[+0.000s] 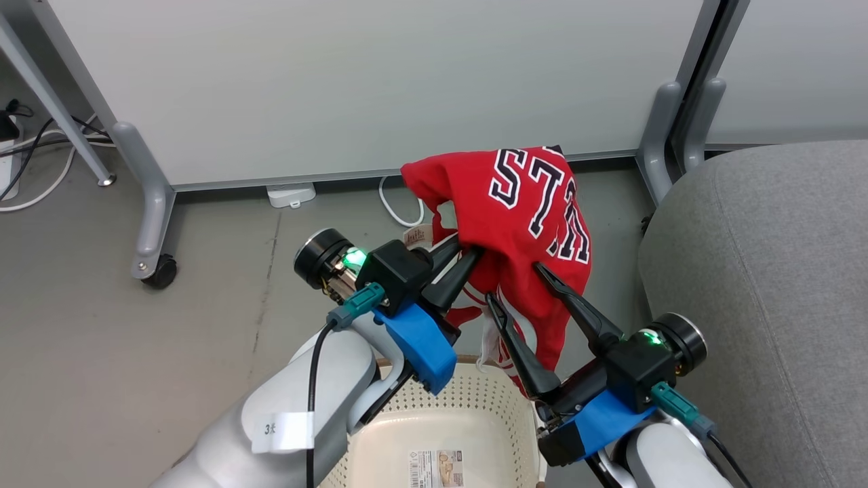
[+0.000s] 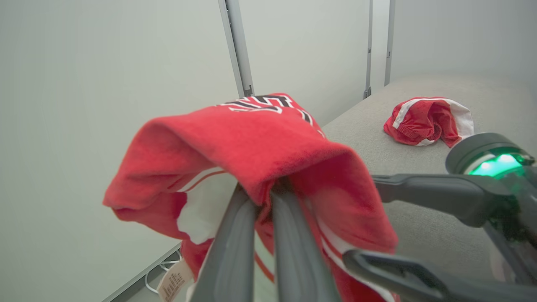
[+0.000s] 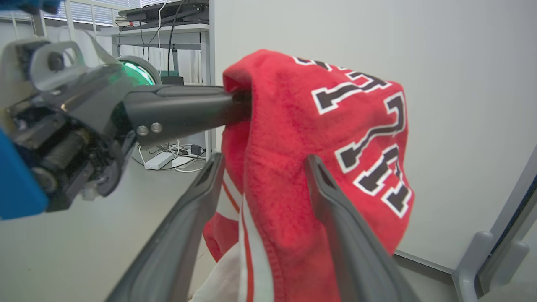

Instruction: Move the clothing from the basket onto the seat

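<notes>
A red garment [image 1: 522, 203] with dark block letters outlined in white hangs in the air above the cream perforated basket [image 1: 475, 396]. My left gripper [image 1: 468, 256] is shut on an upper fold of it; in the left wrist view, the two fingers [image 2: 235, 235] pinch the red cloth [image 2: 260, 147]. My right gripper [image 1: 515, 283] stands open, one finger either side of the hanging cloth [image 3: 293, 167]. The light grey seat [image 1: 759, 271] lies to the right. A second red and white garment [image 2: 428, 121] rests on the seat [image 2: 369, 142].
Pale partition panels on grey legs [image 1: 152, 203] with a caster [image 1: 161, 271] stand behind. Cables [image 1: 400, 207] and a white adapter [image 1: 291, 195] lie on the grey floor. A paper label [image 1: 437, 469] shows on the basket's bare bottom.
</notes>
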